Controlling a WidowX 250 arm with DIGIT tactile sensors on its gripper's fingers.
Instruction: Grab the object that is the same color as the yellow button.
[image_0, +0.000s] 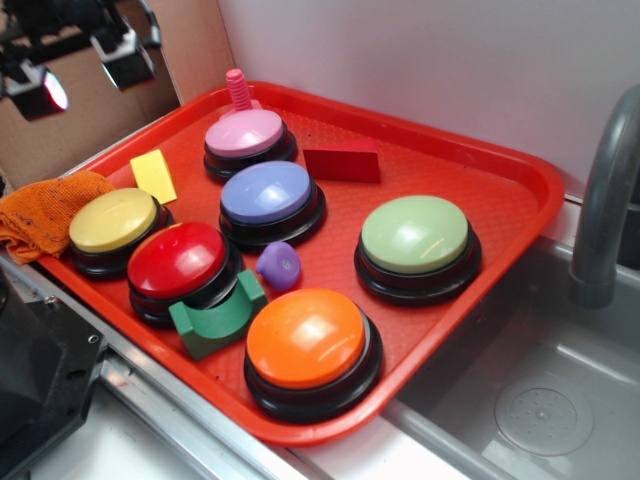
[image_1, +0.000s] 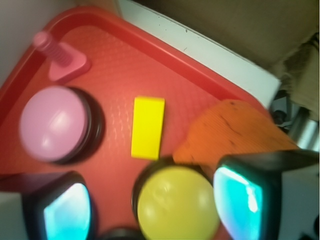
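A: Where's the target to be found?

B: The small flat pale-yellow wedge block (image_0: 154, 176) is lying on the red plastic tray (image_0: 470, 150), near its back-left rim, just behind the round yellow dome button on a black base (image_0: 112, 220) and left of the pink dome button (image_0: 245, 133). An orange cloth (image_0: 45, 208) is draped off the tray edge nearby.

A: Gripper state?

B: The gripper (image_1: 150, 205) is held above the tray w/ fingers spread apart, nothing between them. In the wrist view the block (image_1: 148, 127) is seen ahead of the gap, not yet within it.

A: How should the step be done well?

B: Probably: the gripper should be moved fwd until centred over the block, the jaws set across its narrow width, then lowered. The yellow button and cloth should be cleared, since both sit v. close.

A: Any writing or brands?

B: None can be read; no labels are visible on the buttons, blocks or tray.
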